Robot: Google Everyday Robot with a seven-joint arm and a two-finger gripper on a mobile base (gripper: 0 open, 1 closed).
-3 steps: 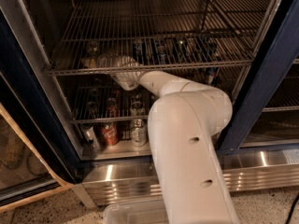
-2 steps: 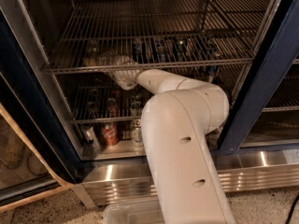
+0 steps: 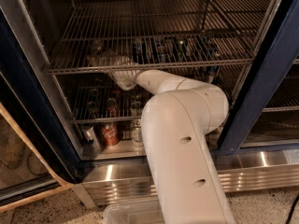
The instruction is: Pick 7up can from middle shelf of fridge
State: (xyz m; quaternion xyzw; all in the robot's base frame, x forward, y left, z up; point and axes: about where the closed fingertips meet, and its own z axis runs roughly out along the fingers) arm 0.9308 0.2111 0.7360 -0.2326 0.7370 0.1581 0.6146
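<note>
The fridge (image 3: 261,78) stands open with its dark blue frame. My white arm reaches in under the upper wire rack and over the middle shelf (image 3: 93,119). My gripper (image 3: 106,61) is at the left, seen dimly through the rack's rods. A pale silvery can (image 3: 97,46), which looks like the 7up can, stands just behind it. I cannot tell whether the gripper touches the can.
Several dark cans (image 3: 159,49) stand in a row to the right of the gripper. On the fridge floor stand a red can (image 3: 110,134), a pale can (image 3: 136,132) and another can (image 3: 88,135). A ribbed steel base panel (image 3: 261,164) runs along the front. A clear bin (image 3: 126,213) sits below.
My arm has shifted a little to the left, and the gripper has gone slightly further in toward the left of the shelf. The can at the gripper has moved slightly to the right.
</note>
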